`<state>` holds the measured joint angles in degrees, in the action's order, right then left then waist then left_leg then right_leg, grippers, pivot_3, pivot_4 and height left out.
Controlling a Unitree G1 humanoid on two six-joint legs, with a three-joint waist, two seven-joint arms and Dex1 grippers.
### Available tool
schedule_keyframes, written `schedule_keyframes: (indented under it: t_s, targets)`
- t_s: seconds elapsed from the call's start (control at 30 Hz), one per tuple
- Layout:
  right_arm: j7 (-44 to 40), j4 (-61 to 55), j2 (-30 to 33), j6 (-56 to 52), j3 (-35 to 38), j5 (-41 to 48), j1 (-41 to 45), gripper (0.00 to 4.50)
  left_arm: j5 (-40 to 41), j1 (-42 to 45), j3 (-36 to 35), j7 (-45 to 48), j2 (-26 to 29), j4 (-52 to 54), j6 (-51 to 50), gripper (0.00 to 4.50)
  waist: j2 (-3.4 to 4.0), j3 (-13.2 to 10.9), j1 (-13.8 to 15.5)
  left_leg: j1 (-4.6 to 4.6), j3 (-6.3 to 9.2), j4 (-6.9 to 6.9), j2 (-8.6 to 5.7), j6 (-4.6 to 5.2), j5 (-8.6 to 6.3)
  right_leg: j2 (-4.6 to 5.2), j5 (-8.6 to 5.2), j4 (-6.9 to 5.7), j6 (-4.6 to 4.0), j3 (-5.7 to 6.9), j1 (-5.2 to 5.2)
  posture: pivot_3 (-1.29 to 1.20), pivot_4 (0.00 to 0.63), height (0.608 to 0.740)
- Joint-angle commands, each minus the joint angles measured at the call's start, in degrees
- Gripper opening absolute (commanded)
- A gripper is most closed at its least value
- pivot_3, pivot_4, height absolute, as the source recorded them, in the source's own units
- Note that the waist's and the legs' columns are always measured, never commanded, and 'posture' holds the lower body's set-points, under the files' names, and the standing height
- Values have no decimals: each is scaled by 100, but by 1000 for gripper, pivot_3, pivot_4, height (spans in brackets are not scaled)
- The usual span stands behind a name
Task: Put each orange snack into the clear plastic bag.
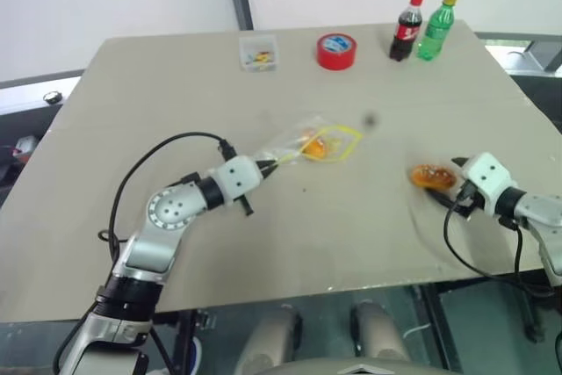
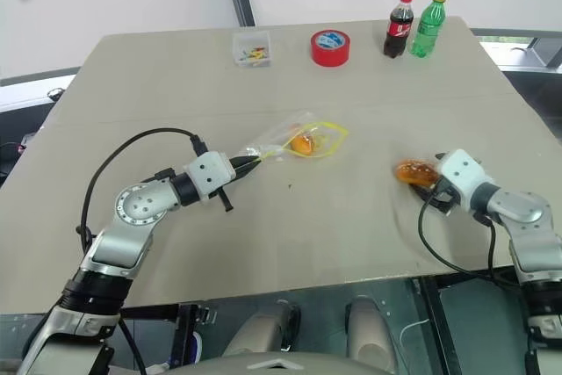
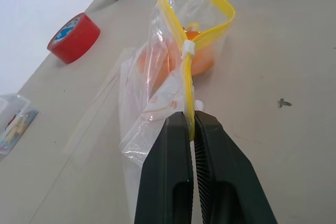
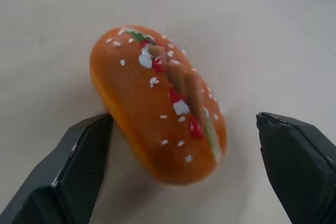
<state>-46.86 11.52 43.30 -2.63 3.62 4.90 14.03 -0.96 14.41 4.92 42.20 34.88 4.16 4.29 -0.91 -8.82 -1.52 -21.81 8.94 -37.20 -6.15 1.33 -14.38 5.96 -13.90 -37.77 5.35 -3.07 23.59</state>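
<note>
Left eye view, bag: the clear plastic bag (image 1: 314, 144) lay near the middle of the table (image 1: 176, 85), its yellow-edged mouth facing the robot's right.
Left eye view, first snack: one orange snack (image 1: 313, 146) showed through the plastic, already inside the bag.
Left eye view, left gripper: the left gripper (image 1: 270, 164) reached in from the robot's left, and its fingers were clamped on the near end of the bag.
Left eye view, second snack: the other orange snack (image 1: 431, 176) lay on the bare table, well apart from the bag, on the robot's right.
Left eye view, right gripper: the right gripper (image 1: 450, 189) sat just beside that snack, fingers spread wide.
Right eye view, far edge: a small clear box (image 2: 250, 48), a red tape roll (image 2: 330, 46), a cola bottle (image 2: 398, 25) and a green bottle (image 2: 426, 24) stood in a row, untouched by either arm.
Left wrist view, grip: the two black fingers (image 3: 168, 171) were pressed together on the bag's yellow strip (image 3: 187, 85), and the mouth beyond them gaped open in a loop.
Left wrist view, contents: the bagged snack sat behind the plastic near that open mouth.
Right wrist view, fingers: the right fingers (image 4: 73, 171) stood wide on either side of the loose snack, which looked like a small sesame bun; one finger was close to it, perhaps touching, and the other was clear of it.
Progress: about half done, in my judgement; one snack was bagged.
Left to do: the second snack had yet to be grasped, carried across and dropped into the mouth.
</note>
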Motion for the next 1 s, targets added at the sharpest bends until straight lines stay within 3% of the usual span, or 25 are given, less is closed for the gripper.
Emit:
schedule_keyframes:
  t_s: [0.03,0.1,0.2,0.3,0.47,0.63,0.87,1.0]
  targets:
    - [-185,364,-44,177,-55,52,229,3583,57,-85,-170,-83,59,352,-58,0,0,0,6,0,2,0,0,0,0,0,0,0,0,1,0,0,150,740]
    - [-215,319,-68,112,5,150,272,2737,59,-128,-198,-111,62,424,-105,0,1,0,26,-1,3,0,0,0,-1,0,0,0,0,2,0,0,150,740]
    - [-185,-56,-95,-192,113,327,166,1086,73,-165,-235,-145,52,496,-154,0,1,0,59,-1,4,0,0,1,-1,0,0,0,0,2,0,0,150,740]
    - [-126,-767,-124,-568,153,529,-38,151,133,-196,-268,-147,42,554,-150,0,2,0,80,-3,7,1,0,0,-1,0,0,0,-1,3,2,0,150,740]
    - [484,-2955,-697,-2242,-227,1084,77,151,184,-193,-321,-101,73,557,-102,0,7,-2,49,-5,6,2,9,-2,-3,-4,0,0,-1,0,8,0,150,740]
    - [1266,-3863,-1595,-3604,-961,1164,670,151,227,-137,-309,-36,85,561,-80,0,6,-2,81,-8,13,1,12,-3,-4,-6,0,1,-1,7,8,0,150,740]
    - [1959,-2874,-2377,-3979,-1811,539,1358,151,415,-217,-349,117,117,749,-40,0,6,-2,87,-14,20,2,4,-10,-1,-3,0,8,-2,13,11,0,150,740]
    - [2085,-2034,-2426,-3546,-2201,-23,1603,151,475,-372,-321,326,263,825,7,0,7,-2,67,-15,16,6,4,-23,6,-4,0,7,-2,10,17,0,150,740]
